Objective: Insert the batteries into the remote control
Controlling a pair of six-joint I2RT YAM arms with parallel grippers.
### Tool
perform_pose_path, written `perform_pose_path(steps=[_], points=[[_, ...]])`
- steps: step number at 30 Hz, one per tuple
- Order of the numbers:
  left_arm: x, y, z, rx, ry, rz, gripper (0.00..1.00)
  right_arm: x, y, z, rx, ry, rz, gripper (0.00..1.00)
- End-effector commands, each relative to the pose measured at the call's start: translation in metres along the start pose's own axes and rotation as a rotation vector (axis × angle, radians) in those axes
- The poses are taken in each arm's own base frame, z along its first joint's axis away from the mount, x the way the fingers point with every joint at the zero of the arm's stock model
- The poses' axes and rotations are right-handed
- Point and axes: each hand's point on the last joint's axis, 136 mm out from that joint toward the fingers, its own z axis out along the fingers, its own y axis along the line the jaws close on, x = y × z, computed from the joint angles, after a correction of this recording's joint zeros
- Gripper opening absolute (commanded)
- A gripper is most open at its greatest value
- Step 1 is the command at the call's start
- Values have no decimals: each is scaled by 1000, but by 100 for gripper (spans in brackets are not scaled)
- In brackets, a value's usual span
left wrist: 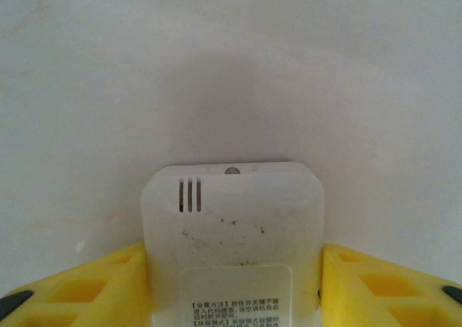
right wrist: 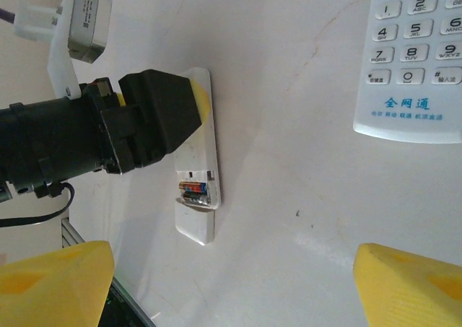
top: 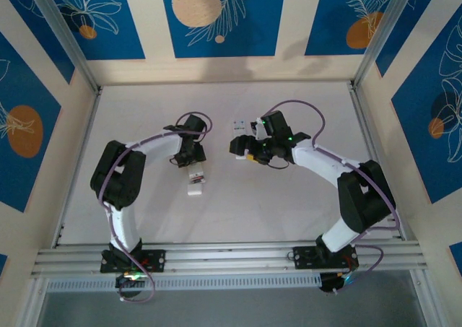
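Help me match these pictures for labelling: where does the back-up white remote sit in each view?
Top external: white remote left of centre, just below the left gripper.
Left wrist: bottom centre, between the yellow jaws.
Right wrist: left of centre, battery bay open.
Shared landmark: the left gripper straddling the remote's end.

Batteries [right wrist: 193, 191] sit in remote [right wrist: 197, 224] — white (back up).

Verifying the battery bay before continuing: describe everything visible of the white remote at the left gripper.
The white remote is smooth plastic, lying back-up on the table. Its back shows three slots, a printed label and an open bay holding batteries. Yellow fingers of the left gripper sit against both long sides.
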Motion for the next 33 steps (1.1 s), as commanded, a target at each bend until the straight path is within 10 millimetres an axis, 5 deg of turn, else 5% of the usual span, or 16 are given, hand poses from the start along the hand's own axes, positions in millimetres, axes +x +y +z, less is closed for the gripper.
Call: perform_pose_path(steps=[1,6,11,14,20,23,26,33], points=[[2,4,-14,-90,-35,-253,55,5,3,-11,-22,-2,-1,87],[17,5,-13,-132,-4,-521,54,7,-1,-16,-25,-10,3,87],[4,-19,-28,11,-49,-561,87,7,-5,-22,-20,-20,-9,87],[-32,-10,-69,41,-225,-411,98,8,-3,-25,-8,-29,-51,87],[-102,0,-163,249,-434,102,100,31,5,-13,158,-19,-38,87],[-105,6,-214,372,-529,338,100,65,12,7,297,-3,97,88],[-100,30,-243,301,-647,451,100,89,18,31,435,45,227,88],[-71,61,-265,240,-717,504,100,110,40,88,649,78,184,91]])
